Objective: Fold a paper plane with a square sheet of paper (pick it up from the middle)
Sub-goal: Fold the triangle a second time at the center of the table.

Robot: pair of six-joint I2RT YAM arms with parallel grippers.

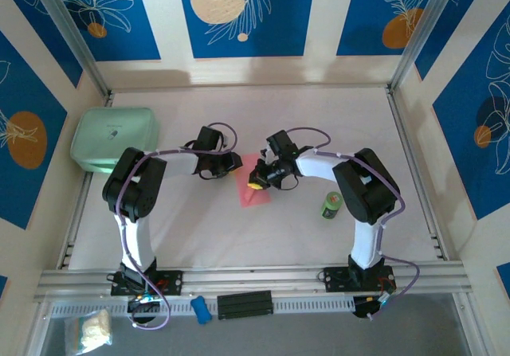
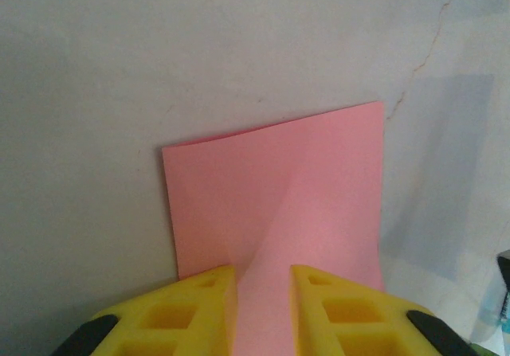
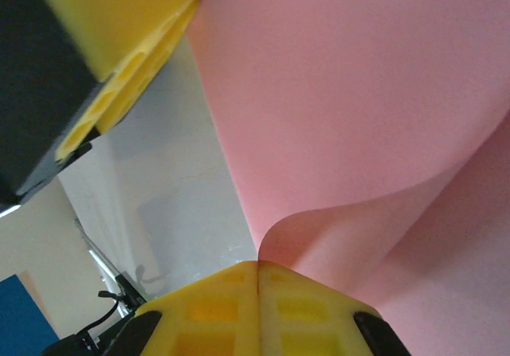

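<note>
Gripping, right side: my right fingers point(image 3: 257, 270) are closed fully together. The square sheet of paper point(image 3: 358, 93) curls up directly from their tips, so they pinch it at that place.
Left side: my left fingers point(image 2: 229, 288) stand a little apart and the pink sheet runs between them. I cannot tell whether they press on it.
Paper, seen from my left wrist: most of the sheet lies flat on the pale surface point(image 2: 119, 69). One soft ridge rises from between my fingers and goes toward the middle of the sheet.
Paper, seen from my right wrist: the sheet bends in one big smooth curve above my closed tips. A yellow finger of my left side touches it at the upper left.
Place, seen from above: the sheet is near the middle of the surface, between my two sets of fingers. The left ones meet it from the left, the right ones from the right.
Green can point(image 1: 331, 206): upright beside my right arm, apart from the paper.
Mint-green case point(image 1: 111, 138): at the far left of the surface, well apart from the sheet.
</note>
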